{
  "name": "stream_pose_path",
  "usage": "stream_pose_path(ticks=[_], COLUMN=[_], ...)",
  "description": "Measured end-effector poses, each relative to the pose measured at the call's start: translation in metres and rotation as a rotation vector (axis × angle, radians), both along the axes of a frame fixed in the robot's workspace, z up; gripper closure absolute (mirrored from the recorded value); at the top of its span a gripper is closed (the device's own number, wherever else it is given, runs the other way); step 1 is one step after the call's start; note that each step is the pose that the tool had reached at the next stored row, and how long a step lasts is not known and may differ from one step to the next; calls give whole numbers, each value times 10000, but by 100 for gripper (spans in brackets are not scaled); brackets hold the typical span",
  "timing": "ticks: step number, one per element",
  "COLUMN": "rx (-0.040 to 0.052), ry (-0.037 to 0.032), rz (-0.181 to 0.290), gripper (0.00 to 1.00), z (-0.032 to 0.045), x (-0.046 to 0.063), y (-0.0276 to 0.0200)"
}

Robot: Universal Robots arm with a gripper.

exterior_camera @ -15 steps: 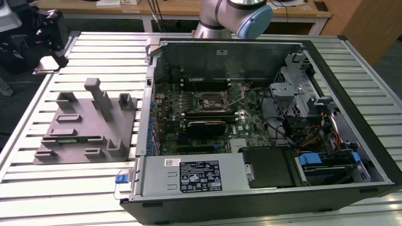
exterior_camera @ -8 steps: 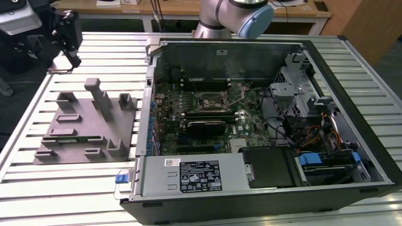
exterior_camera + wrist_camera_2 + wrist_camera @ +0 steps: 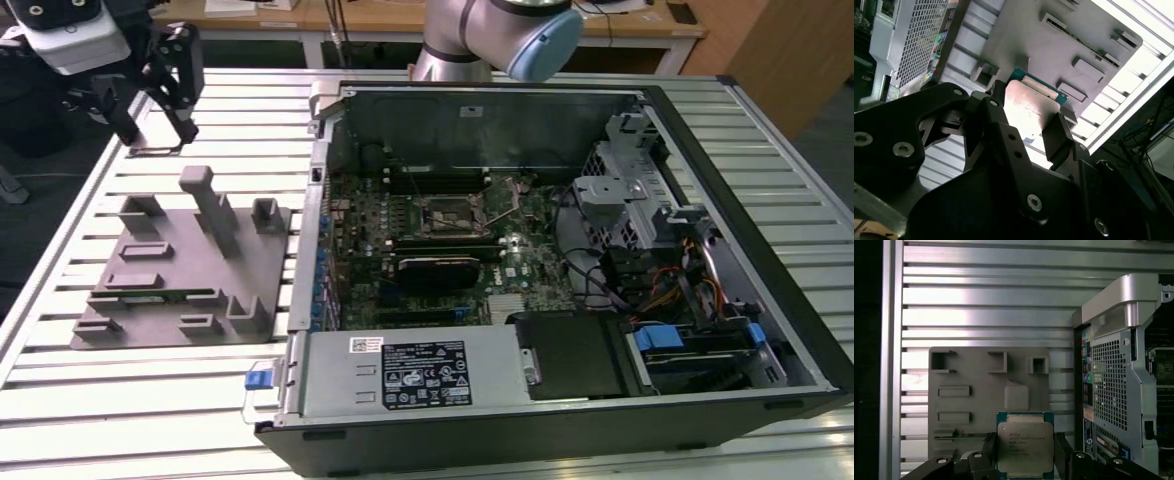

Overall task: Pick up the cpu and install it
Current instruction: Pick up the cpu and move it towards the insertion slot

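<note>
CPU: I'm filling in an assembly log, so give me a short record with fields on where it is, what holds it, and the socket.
cpu: flat square chip, silvery metal top, green edge, gripped on two opposite sides
gripper: black two-finger gripper, shut on the cpu, raised above the slatted aluminium table
nearest: grey moulded fixture plate on the table
socket: black-framed square socket on the motherboard in the open computer case, apart from the cpu

The case wall [image 3: 318,250] is standing between the post-studded fixture plate [image 3: 134,312] and the motherboard socket [image 3: 447,212], which is lying open from above.
</note>
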State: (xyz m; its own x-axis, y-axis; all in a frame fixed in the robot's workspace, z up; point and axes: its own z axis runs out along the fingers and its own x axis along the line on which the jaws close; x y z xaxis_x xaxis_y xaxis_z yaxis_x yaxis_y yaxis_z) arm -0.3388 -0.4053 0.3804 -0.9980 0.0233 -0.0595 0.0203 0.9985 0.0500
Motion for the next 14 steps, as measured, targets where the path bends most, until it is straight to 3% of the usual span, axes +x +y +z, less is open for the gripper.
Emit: stream_pose_path(ticks=[14], rx=[0], ry=[10], rz=[1], gripper=[46], z=[0], x=[432], y=[0])
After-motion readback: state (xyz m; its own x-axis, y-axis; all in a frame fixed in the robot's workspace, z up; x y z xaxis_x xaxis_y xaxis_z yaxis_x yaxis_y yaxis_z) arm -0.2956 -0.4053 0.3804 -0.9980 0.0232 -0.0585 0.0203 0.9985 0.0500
